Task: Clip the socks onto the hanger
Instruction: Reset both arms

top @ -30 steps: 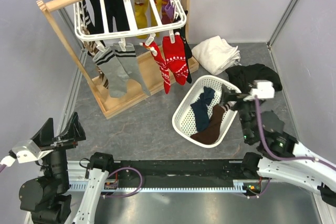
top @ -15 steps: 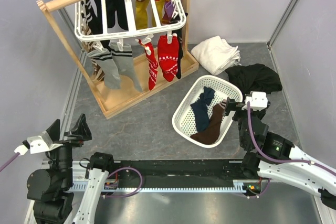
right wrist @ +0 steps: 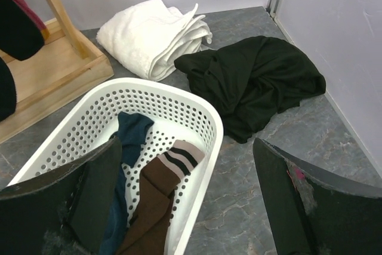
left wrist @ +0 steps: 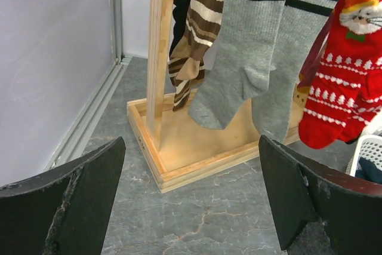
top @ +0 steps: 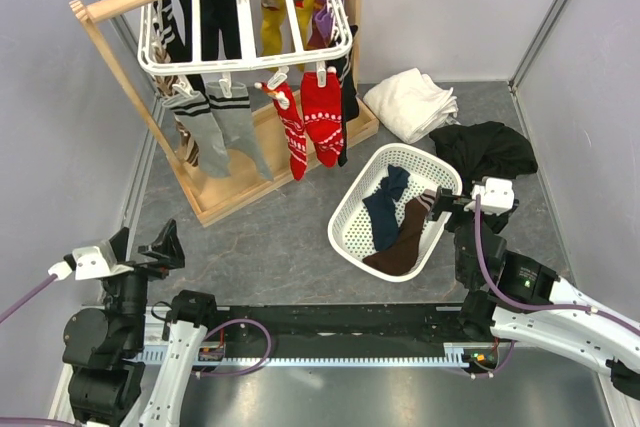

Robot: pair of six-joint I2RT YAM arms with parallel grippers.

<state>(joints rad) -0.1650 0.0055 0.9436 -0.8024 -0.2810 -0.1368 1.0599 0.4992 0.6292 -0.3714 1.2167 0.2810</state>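
The white hanger [top: 248, 66] hangs from the wooden stand's rail at the back left. A grey pair of socks [top: 226, 125] and a red patterned pair [top: 321, 119] dangle clipped from its front edge. In the left wrist view the grey socks [left wrist: 250, 58] and the red socks [left wrist: 346, 88] hang ahead of me, well clear of the fingers. My left gripper [top: 140, 245] is raised at the near left, open and empty, its view [left wrist: 191, 165] facing the stand's base. My right gripper [top: 452, 205] is open and empty over the basket's near right rim [right wrist: 186, 165].
The wooden stand [top: 262, 179] has a tray base on the floor. Black, yellow, purple and brown-striped socks also hang from the frame. A white lattice basket [top: 338, 217] holds a blue and a brown sock [right wrist: 149, 201]. A white towel [top: 410, 102] and black cloth [top: 485, 147] lie behind it.
Both arms have lowered. The hanger and its socks have swung slightly. Both grippers stayed open.
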